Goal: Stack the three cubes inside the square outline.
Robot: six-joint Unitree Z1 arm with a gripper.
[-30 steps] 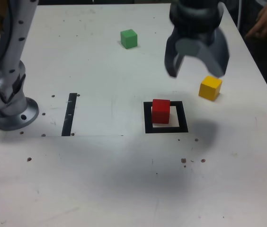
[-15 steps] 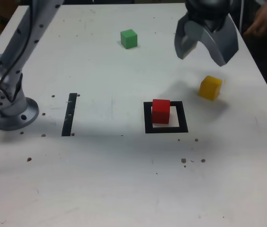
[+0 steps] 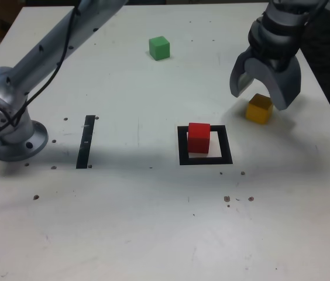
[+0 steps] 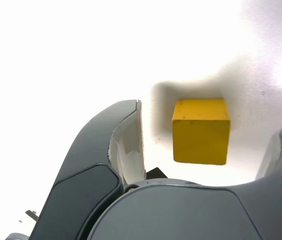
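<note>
Gripper [image 3: 264, 98] poised over yellow cube [image 3: 259, 109], jaws spread wide, one each side of cube, not touching it. Wrist view: yellow cube [image 4: 201, 131] sits on white surface [image 4: 56, 60] between jaws, gaps both sides. Red cube [image 3: 199, 137] inside square outline [image 3: 182, 146], mid-surface. Green cube [image 3: 159, 47] far back, well apart. Black tape strip [image 3: 86, 141] toward exterior view's left, near arm base [image 3: 10, 137].

White tabletop [image 3: 153, 222]; red cube [image 3: 199, 137] inside the black square outline [image 3: 182, 146]; yellow cube [image 3: 259, 109] and green cube [image 3: 159, 47] beyond it; grey tool [image 3: 265, 93].
</note>
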